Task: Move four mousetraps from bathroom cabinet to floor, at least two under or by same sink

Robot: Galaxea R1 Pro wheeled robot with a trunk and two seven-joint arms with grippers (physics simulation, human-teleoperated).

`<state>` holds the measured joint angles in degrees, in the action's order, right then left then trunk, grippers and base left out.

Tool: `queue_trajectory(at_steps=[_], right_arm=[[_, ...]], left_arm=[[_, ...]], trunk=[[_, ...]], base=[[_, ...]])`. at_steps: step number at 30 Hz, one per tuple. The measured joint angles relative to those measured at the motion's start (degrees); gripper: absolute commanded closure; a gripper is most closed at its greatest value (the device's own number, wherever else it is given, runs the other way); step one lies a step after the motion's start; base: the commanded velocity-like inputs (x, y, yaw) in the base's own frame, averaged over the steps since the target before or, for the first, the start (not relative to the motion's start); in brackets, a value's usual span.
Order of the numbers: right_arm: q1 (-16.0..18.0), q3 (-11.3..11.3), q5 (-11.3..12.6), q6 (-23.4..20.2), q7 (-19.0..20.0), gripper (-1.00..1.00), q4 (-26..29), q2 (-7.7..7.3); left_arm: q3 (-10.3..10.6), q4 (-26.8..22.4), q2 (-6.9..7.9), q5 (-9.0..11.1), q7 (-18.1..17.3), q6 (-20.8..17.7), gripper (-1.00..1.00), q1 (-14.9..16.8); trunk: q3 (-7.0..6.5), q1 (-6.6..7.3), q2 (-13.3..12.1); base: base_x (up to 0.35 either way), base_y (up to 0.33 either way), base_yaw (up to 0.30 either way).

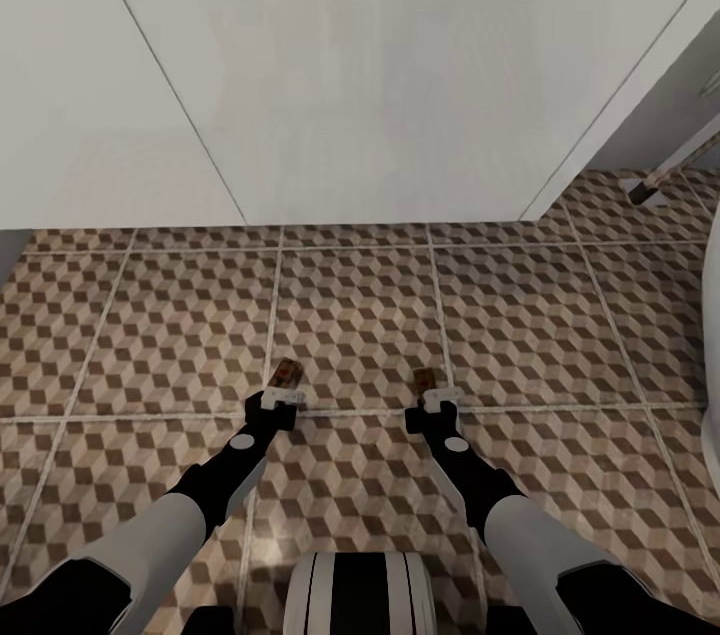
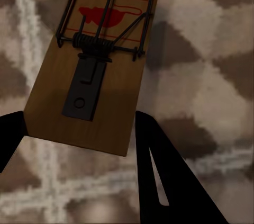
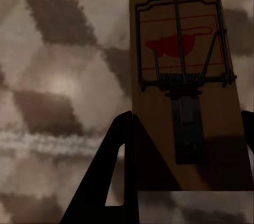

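Two mousetraps show, each a small brown wooden board with a dark spring bar and a red mouse print. In the head view my left gripper (image 1: 283, 401) hangs low over the patterned bathroom floor (image 1: 360, 315), with one mousetrap (image 1: 286, 373) sticking forward from its tip. My right gripper (image 1: 437, 403) holds the other mousetrap (image 1: 425, 380) the same way. The left wrist view has the left gripper (image 2: 79, 123) with its dark fingers (image 2: 159, 171) against the near end of its mousetrap (image 2: 100, 49), just above the tiles. The right gripper (image 3: 188, 123) clasps its mousetrap (image 3: 180, 65) by the sides.
A wide white box-like unit (image 1: 360, 105) stands straight ahead, its base meeting the tiles. A dark-tipped pale handle (image 1: 660, 177) leans at the far right, and a white rounded fixture (image 1: 712, 315) cuts in at the right edge. My base (image 1: 360, 595) shows at the bottom.
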<state>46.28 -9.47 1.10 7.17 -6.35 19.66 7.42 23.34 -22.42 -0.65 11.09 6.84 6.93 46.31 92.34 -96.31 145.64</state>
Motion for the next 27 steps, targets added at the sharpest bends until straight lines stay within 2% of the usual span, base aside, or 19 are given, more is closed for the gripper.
queue_trajectory(at_steps=[11, 27], right_arm=[[0.0, 0.0, 0.0, 0.0, 0.0, 1.00, 0.0, -0.01], [0.0, 0.0, -0.2, 0.0, 0.0, 1.00, 0.1, 0.00]], left_arm=[[-0.1, 0.3, -0.01, 0.1, 0.2, 0.0, 1.00, 0.0], [-0.4, 0.4, 0.05, 0.3, 0.1, 0.2, 1.00, 0.0]], trunk=[[0.00, 0.00, 0.0], [0.00, 0.02, 0.0]], base=[[0.060, 0.000, 0.000], [0.298, 0.000, 0.000]])
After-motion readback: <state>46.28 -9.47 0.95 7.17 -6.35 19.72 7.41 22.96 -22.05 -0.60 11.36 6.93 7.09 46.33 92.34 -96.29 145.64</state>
